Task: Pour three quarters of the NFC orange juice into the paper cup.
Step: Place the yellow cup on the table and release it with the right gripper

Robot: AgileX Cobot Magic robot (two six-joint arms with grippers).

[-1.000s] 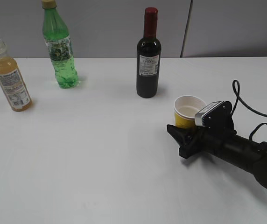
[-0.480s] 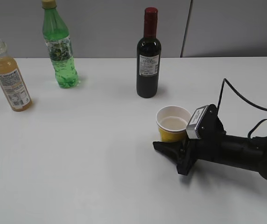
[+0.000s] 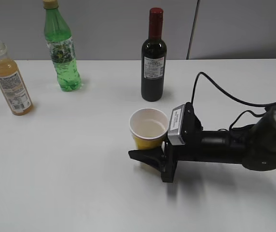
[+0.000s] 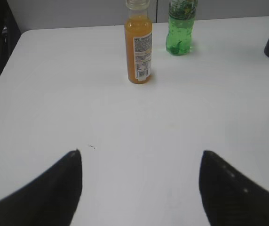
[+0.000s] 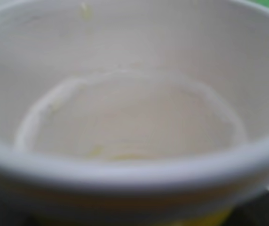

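Near the far left corner of the white table (image 3: 70, 159): juice bottle (image 3: 11, 79), upright, cap off, orange-yellow juice reaching up to the shoulder, printed label facing the front edge. Seen also from the left wrist, standing well ahead of the left gripper (image 4: 141, 186). Left gripper well above bare tabletop, jaws wide apart, nothing between them, only two dark fingertips (image 4: 54, 188) showing at the bottom of that view.

Just right of the juice bottle, closer to the far edge: green bottle (image 3: 61, 48), upright, capped, tallest of the three.

Toward the middle of the far edge: wine bottle (image 3: 153, 58), dark glass, red foil top, white label, upright, well apart from the other two.

In front of the wine bottle, nearer the table's centre: paper cup (image 3: 148, 128), yellow outside, white inside, upright, apparently empty. Held by the right gripper (image 3: 150, 153), jaws clamped on the cup's lower wall, one dark finger (image 3: 145, 157) poking out on the side nearer the front edge. From the right wrist, filling almost the whole view: white interior and rolled rim of the cup, blurred, a few faint yellowish specks on the wall.

Right of the cup: black right arm (image 3: 225, 147) lying low and nearly level across the table, reaching in from the right edge, cable looping above it.
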